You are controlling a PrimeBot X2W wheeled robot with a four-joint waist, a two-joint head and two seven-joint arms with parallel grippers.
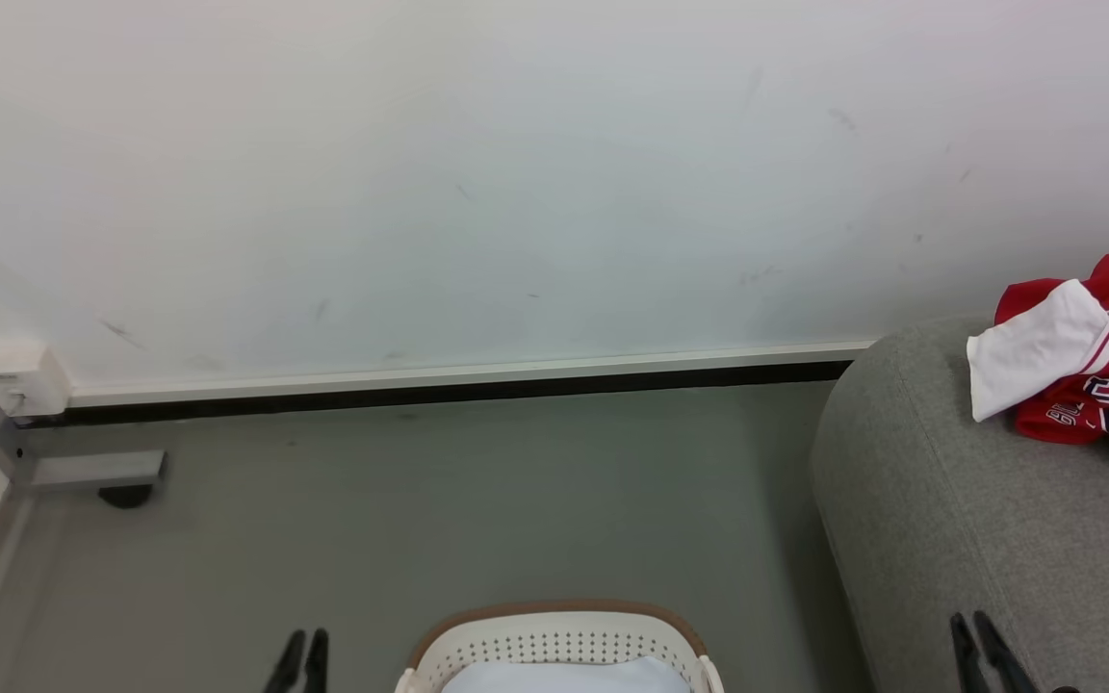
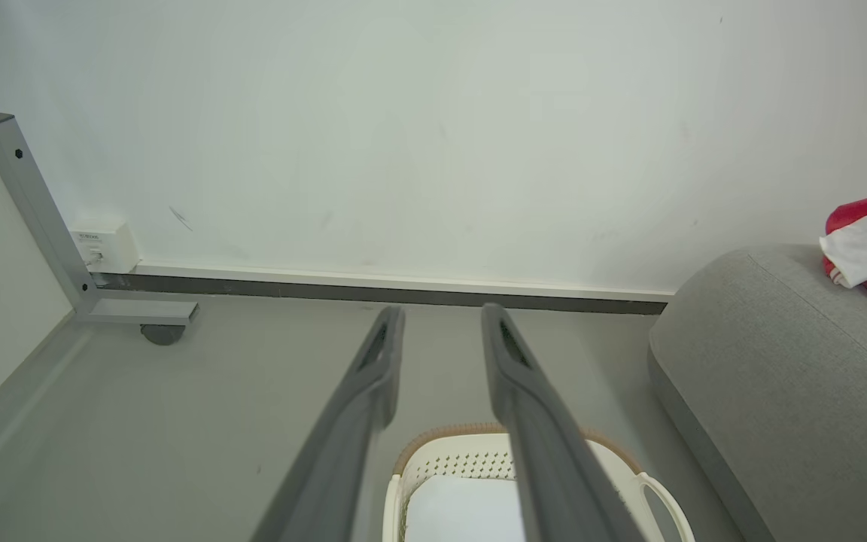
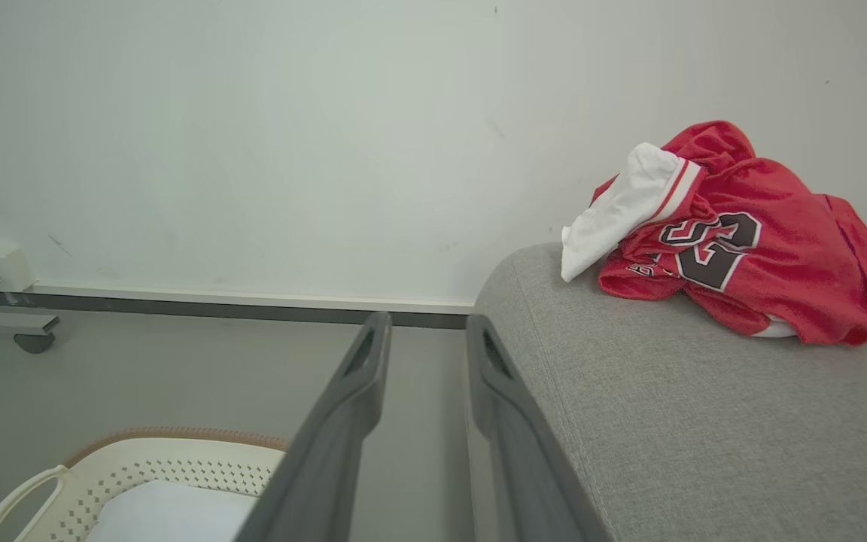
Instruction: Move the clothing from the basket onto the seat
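Crumpled red Bulls jerseys (image 3: 780,248) piled on the grey seat (image 1: 949,539), far right. White perforated basket (image 1: 554,640) sits near me.

- floor (image 1: 477,510): grey, smooth, runs up to the skirting of a white wall.
- basket (image 1: 554,643): stands on the floor at the near edge; white, perforated, tan rim.
- seat (image 1: 959,539): grey woven, on the floor right of the basket, apart from it.
- clothing (image 3: 765,248): red-and-white heap on the seat top, at the wall end.
- metal foot (image 1: 97,469) with dark caster (image 1: 126,497): on the floor, far left corner.
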